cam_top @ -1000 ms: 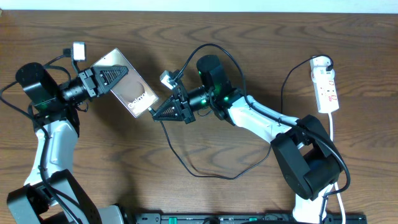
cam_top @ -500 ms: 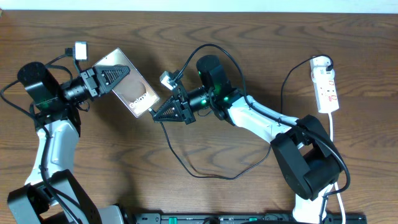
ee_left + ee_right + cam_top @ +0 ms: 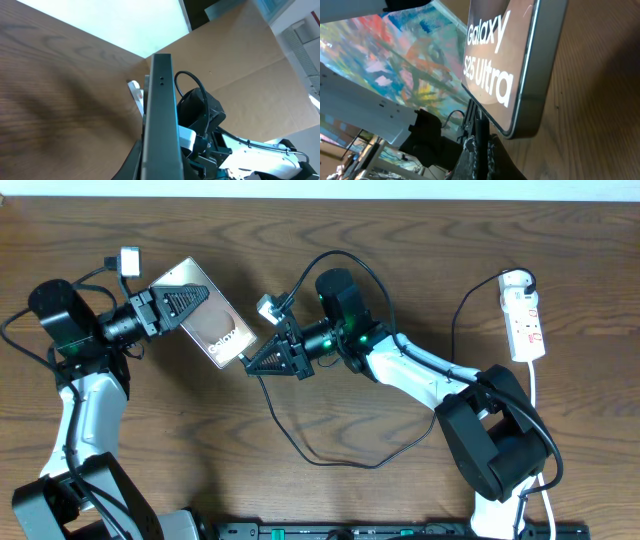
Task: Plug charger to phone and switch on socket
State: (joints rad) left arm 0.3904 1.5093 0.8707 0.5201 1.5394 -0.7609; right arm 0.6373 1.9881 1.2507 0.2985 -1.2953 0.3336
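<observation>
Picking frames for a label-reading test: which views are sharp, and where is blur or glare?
Overhead: sharp, evenly lit, a pale patch on the glossy phone. Right wrist: the phone's lettering crisp, the right gripper near the lens dark and soft. Left wrist: the grain of the table smeared, the top blown out white.

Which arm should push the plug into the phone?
Right. The right tool is shut on the charger, and its plug tip sits right at the end of the phone. The left tool is busy holding the phone.
</observation>
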